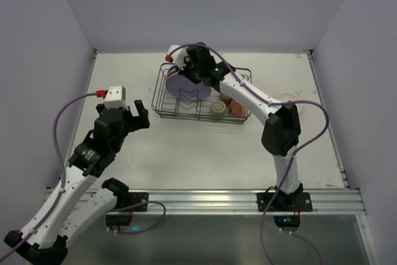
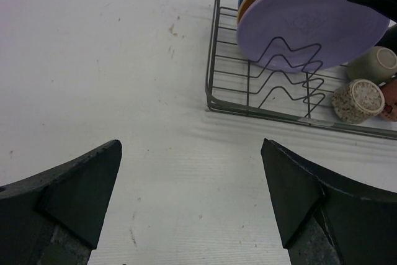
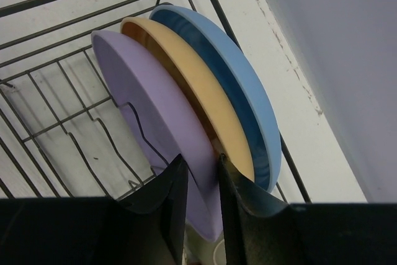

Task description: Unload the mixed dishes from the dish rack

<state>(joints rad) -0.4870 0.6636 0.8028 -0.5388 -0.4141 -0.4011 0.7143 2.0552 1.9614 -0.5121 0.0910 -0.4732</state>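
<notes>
The black wire dish rack [image 1: 162, 113] stands at the table's back centre. In it stand a purple plate [image 1: 186, 88], a yellow plate [image 3: 198, 85] and a blue plate [image 3: 242, 79], upright side by side. My right gripper [image 3: 201, 159] reaches down over the rack [image 3: 62, 100], shut on the purple plate's [image 3: 149, 97] rim, one finger on each face. Small cups lie in the rack's right end: a beige speckled cup [image 2: 358, 100] and an olive-grey cup [image 2: 372, 63]. My left gripper [image 2: 192, 197] is open and empty over bare table, left of and nearer than the rack [image 2: 214, 79].
Walls close in the table at the back and both sides. A pale round shape [image 1: 286, 98] lies on the table right of the rack, partly behind the right arm. A metal rail [image 1: 205, 202] runs along the near edge.
</notes>
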